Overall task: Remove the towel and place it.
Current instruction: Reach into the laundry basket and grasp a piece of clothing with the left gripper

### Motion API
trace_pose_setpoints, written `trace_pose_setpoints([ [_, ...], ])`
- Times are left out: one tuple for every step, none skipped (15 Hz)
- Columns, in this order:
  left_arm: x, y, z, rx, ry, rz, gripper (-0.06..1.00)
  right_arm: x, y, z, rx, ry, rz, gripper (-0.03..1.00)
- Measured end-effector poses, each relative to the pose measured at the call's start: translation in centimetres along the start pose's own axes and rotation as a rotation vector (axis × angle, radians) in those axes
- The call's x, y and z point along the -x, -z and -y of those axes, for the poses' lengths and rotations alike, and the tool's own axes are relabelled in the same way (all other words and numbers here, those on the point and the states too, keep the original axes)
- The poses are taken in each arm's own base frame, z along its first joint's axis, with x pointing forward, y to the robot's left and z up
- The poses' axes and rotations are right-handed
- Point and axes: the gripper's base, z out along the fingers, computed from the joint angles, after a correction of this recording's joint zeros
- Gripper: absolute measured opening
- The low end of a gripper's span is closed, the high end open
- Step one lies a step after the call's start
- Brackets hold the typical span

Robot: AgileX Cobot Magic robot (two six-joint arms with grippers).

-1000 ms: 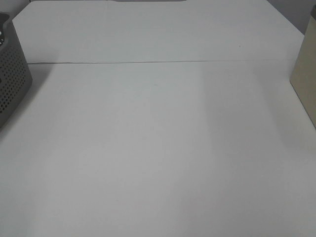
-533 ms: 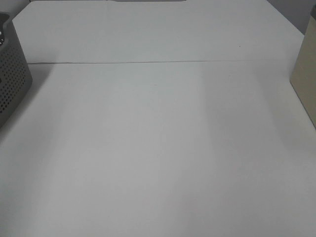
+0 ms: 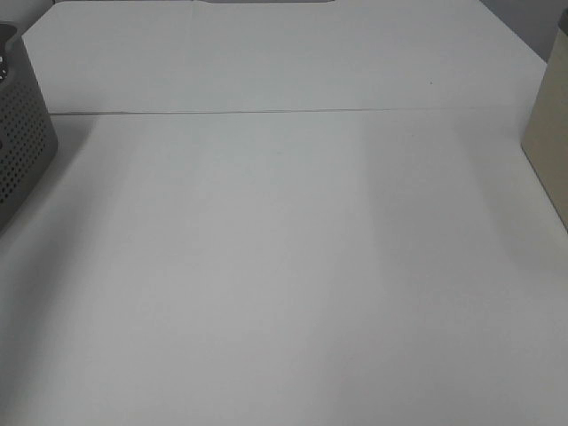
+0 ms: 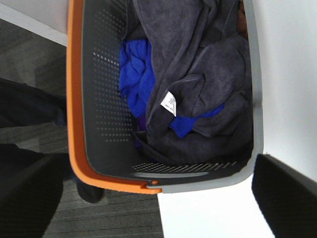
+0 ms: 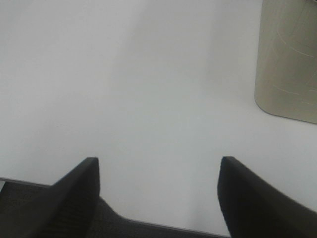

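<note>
The dark charcoal towel (image 4: 198, 64) lies bunched in the grey, orange-rimmed basket (image 4: 99, 99) at the left edge of the white table (image 3: 284, 266), heaped over a blue cloth (image 4: 133, 74), its white label (image 4: 169, 103) showing. The left gripper (image 4: 157, 171) hovers above the basket, fingers spread wide and holding nothing. The right gripper (image 5: 159, 163), only part open and empty, hangs over the table's near edge, a beige box (image 5: 290, 59) standing to its far right.
</note>
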Motion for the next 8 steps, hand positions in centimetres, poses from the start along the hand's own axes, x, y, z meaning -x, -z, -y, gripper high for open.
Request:
trace_pose_setpoints([
  [0.5, -2.3, -0.6, -0.071, 0.019, -0.028, 0.98, 0.0, 0.0, 0.0, 0.000, 0.000, 0.000, 0.66],
  [0.6, -4.4, -1.4, -0.138, 0.032, -0.049, 0.98, 0.0, 0.0, 0.0, 0.000, 0.000, 0.000, 0.66],
  [0.5, -6.5, -2.2, -0.190, 0.025, -0.068, 0.98, 0.0, 0.0, 0.0, 0.000, 0.000, 0.000, 0.66],
  [0.3, -8.9, -3.3, -0.228, 0.033, -0.099, 0.98, 0.0, 0.0, 0.0, 0.000, 0.000, 0.000, 0.66],
  [0.0, -11.0, -4.3, -0.249, 0.043, -0.130, 0.98, 0.0, 0.0, 0.0, 0.000, 0.000, 0.000, 0.66],
  [-0.2, -13.1, -5.2, -0.264, 0.038, -0.160, 0.98, 0.0, 0.0, 0.0, 0.000, 0.000, 0.000, 0.66],
  [-0.3, -14.2, -5.6, -0.271, 0.031, -0.173, 0.98, 0.0, 0.0, 0.0, 0.000, 0.000, 0.000, 0.66],
  [-0.2, -15.9, -6.2, -0.282, 0.004, -0.186, 0.98, 0.0, 0.0, 0.0, 0.000, 0.000, 0.000, 0.66],
])
